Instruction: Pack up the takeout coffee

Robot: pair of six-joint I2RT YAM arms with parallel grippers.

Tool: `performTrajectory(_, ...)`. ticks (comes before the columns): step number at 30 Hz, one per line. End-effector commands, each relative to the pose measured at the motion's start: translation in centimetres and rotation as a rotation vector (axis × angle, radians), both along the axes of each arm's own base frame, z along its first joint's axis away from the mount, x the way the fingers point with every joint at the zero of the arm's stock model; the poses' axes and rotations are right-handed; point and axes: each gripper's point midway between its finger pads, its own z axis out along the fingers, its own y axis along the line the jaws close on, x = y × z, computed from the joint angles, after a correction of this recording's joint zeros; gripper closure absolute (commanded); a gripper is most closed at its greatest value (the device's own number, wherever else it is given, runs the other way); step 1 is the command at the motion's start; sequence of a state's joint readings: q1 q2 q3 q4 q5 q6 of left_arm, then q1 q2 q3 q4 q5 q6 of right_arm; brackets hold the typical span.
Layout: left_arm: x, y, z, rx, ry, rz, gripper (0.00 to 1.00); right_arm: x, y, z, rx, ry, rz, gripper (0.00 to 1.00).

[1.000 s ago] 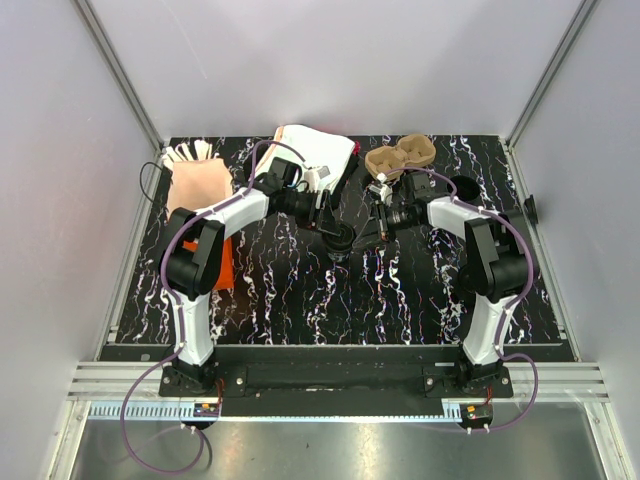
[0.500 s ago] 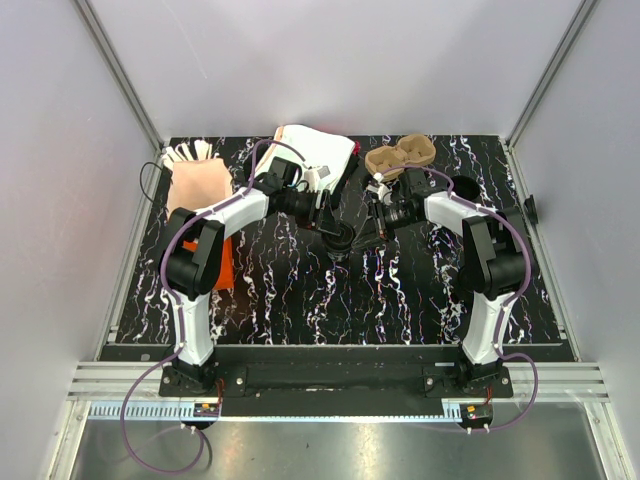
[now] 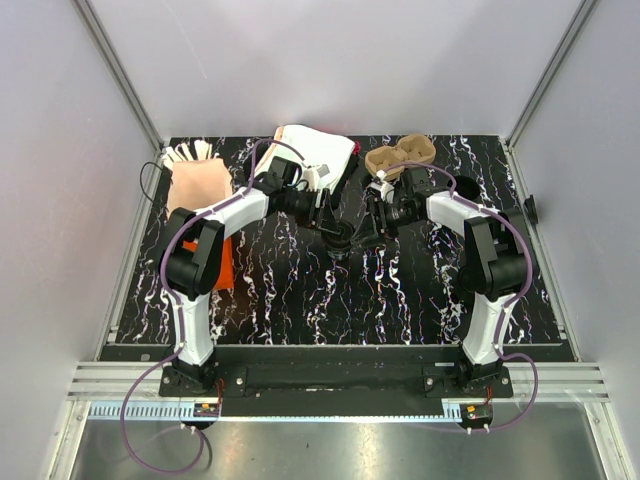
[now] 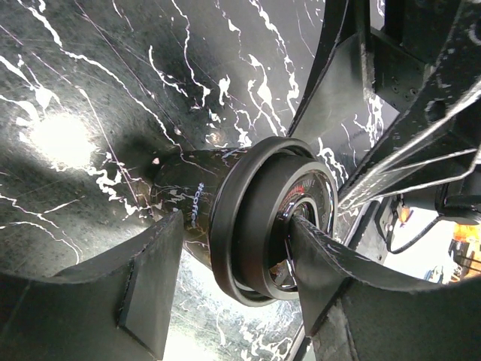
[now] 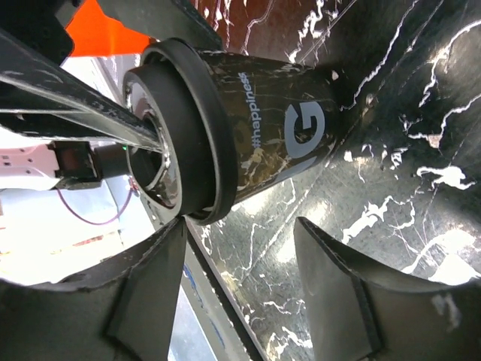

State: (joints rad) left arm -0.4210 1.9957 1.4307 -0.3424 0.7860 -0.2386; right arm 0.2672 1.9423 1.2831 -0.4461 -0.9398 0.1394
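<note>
Coffee cup [image 5: 263, 128] on table [image 5: 421, 113], left jaws pinching rim, right jaws apart

Black cup [image 5: 263, 113] wall: "#happiness", large "G" mark beside it.

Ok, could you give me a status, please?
Right gripper open by cup. Left gripper straddles rim, grip unclear. Cup on table, not in tray. Right wrist between them.

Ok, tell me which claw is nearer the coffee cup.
Left. The left claw straddles the cup at its rim, one finger inside; the right claw stands open beside it.
</note>
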Motion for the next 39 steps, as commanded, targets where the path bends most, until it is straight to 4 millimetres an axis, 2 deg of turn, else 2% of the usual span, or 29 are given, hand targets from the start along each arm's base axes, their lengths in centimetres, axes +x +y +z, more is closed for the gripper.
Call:
performTrajectory(1,-0.1,1.1,-2.5,0.108,-0.012,0.043,0.40,1.5,0.9,3.5,0.098,-0.096,-0.013,0.34)
performTrajectory(9,0.0,0.9,-2.4,0.096,0.002,0.058,0.40,2.2,1.7,4.8,0.171,-0.074,-0.036,0.31)
performTrajectory(16,0.2,0.6,-2.1,0.083,0.002,0.064,0.40,3.2,1.8,3.6,0.160,-0.055,-0.079,0.31)
performTrajectory(22,0.2,0.5,-2.0,0.086,-0.001,0.065,0.40,3.0,2.2,2.8,0.120,-0.058,-0.108,0.34)
performTrajectory(26,0.3,0.5,-1.9,0.087,-0.004,0.070,0.40,2.3,2.8,2.4,0.102,-0.062,-0.099,0.40)
performTrajectory(30,0.1,0.5,-2.0,0.088,0.001,0.070,0.40,2.0,3.0,2.1,0.096,-0.052,-0.098,0.55)
performTrajectory(33,0.1,0.5,-2.0,0.088,-0.004,0.070,0.40,2.0,3.0,2.0,0.097,-0.046,-0.097,0.61)
performTrajectory(37,0.0,0.2,-1.5,0.061,0.001,0.058,0.39,2.1,3.0,1.9,0.090,-0.050,-0.099,0.67)
performTrajectory(39,0.0,-0.1,-0.9,0.034,-0.007,0.049,0.34,2.0,2.9,1.8,0.085,-0.047,-0.099,0.68)
